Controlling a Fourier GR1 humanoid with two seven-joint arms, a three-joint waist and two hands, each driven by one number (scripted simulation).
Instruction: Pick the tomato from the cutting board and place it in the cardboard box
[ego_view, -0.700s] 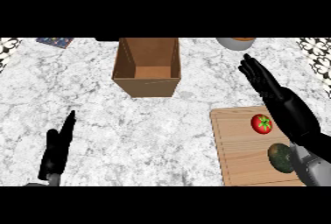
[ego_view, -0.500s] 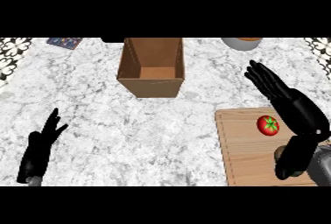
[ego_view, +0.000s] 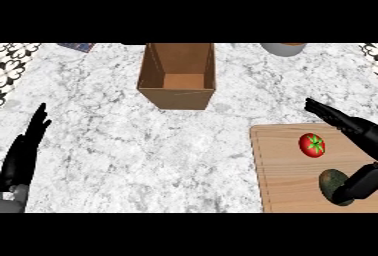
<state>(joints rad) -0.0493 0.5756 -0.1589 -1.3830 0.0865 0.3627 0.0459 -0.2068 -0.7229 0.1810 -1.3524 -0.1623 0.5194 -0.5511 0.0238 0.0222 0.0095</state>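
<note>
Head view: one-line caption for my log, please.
Open right hand beside the tomato on the cutting board, not touching; cardboard box beyond, left hand resting at left.

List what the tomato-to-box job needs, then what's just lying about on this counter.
For the job: tomato; board under it; box, open; right hand, open above the board.

Lying about: dark green fruit on the board; grey bowl at the far edge; dark blue item at the far left; left hand, resting.

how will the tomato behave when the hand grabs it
The tomato looks round, so it would probably roll on the flat cutting board if nudged. Its smooth, glossy skin might slip in the right hand.
</note>
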